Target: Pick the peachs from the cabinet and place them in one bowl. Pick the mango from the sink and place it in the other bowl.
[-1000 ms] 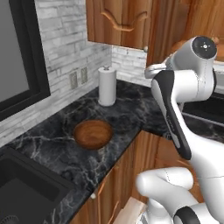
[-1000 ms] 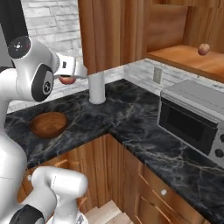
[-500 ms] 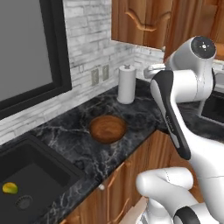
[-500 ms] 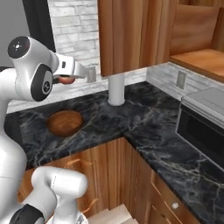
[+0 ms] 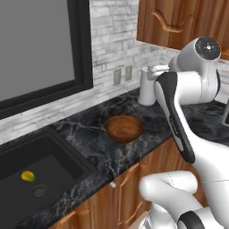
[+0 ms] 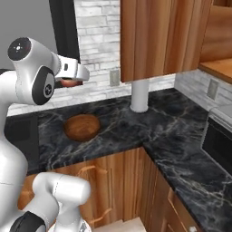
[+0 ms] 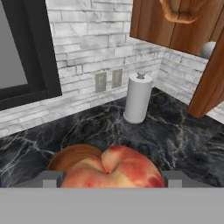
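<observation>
Counter was black marble, L-shaped, with the sink at its left end. Mango lay in the sink basin near the drain, untouched. Wooden bowl stood on the counter, apart from the paper-towel roll by the wall; it looked empty in both base views. No pale bowl could be made out in these pictures. Gripper was held high above the counter with a peach clamped between the jaws; in the hand view the fruit sat between the two grey fingers, and the bowl rim showed just behind and to one side of it. Judgement: the peach was not yet centred over the bowl, so a release here would likely drop it on the rim or the marble, and a round fruit would roll, possibly off the front edge or into the sink. Release height was also a risk: a drop from this height could bounce the peach out of the shallow bowl. A descent off-centre might knock the bowl and slide it on the smooth stone.
</observation>
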### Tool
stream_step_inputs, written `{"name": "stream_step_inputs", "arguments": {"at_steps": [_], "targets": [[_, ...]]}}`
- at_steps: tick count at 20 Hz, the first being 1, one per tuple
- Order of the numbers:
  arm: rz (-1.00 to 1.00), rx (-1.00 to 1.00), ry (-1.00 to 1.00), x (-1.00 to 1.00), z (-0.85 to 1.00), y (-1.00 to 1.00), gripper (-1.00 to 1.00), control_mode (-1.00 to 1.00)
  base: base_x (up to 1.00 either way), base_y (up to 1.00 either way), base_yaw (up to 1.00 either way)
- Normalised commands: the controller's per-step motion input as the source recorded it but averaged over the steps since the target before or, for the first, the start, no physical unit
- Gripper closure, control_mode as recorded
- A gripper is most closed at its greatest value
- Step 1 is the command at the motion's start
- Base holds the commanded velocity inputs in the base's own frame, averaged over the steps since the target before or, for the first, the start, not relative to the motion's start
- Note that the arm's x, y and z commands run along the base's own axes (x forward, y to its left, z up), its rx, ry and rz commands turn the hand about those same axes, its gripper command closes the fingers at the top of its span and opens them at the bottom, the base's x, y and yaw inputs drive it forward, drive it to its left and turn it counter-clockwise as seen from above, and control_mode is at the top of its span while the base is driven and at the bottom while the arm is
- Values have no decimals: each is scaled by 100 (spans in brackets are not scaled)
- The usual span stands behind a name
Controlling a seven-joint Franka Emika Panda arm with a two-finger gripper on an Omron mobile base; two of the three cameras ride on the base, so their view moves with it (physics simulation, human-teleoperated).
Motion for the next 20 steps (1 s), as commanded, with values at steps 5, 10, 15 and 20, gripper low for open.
{"name": "stream_step_inputs", "arguments": {"at_steps": [5, 10, 15, 20], "targets": [[0, 0, 0, 0, 0, 0, 100, 100, 0, 11, 31], [0, 0, 0, 0, 0, 0, 100, 100, -2, 1, 13], [0, 0, 0, 0, 0, 0, 100, -100, 0, 0, 0], [0, 4, 7, 8, 0, 0, 100, -100, 0, 0, 0]]}}
